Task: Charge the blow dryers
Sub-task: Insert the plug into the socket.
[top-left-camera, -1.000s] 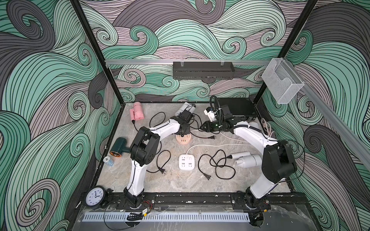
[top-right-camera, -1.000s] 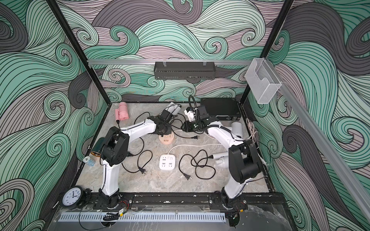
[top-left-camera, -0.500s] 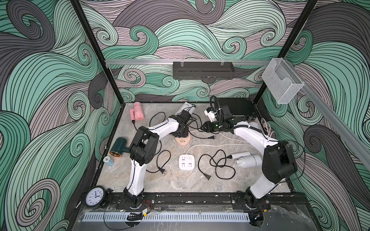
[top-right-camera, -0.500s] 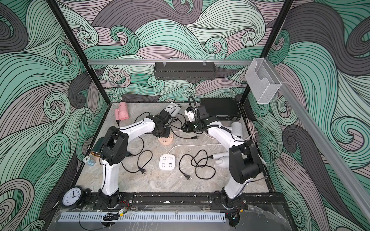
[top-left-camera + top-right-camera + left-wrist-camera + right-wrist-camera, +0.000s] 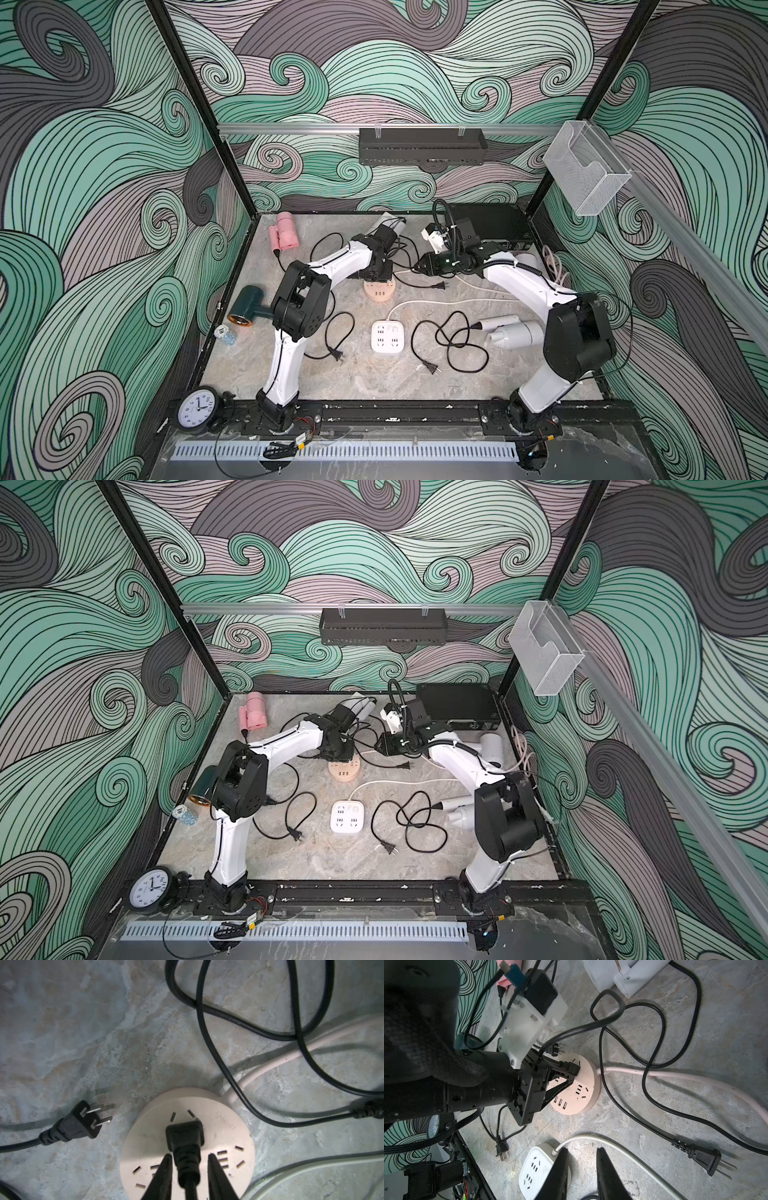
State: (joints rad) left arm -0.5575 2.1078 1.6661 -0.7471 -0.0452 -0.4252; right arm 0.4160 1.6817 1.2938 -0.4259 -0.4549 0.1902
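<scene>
A blow dryer's plug (image 5: pixel 184 1134) stands in the peach hub (image 5: pixel 226 1126) on the table (image 5: pixel 374 382). It seems seated, so the left gripper (image 5: pixel 190 1156) only straddles its cord (image 5: pixel 188 1169), fingers slightly spread. The right gripper (image 5: pixel 582 1150) hangs empty nearby, fingers slightly apart.

Five blow dryers (image 5: pixel 284 237) (image 5: pixel 248 305) (image 5: pixel 517 332) (image 5: pixel 492 748) (image 5: pixel 365 707), two socket hubs (image 5: pixel 379 293) (image 5: pixel 387 336), one clock (image 5: pixel 198 410).
</scene>
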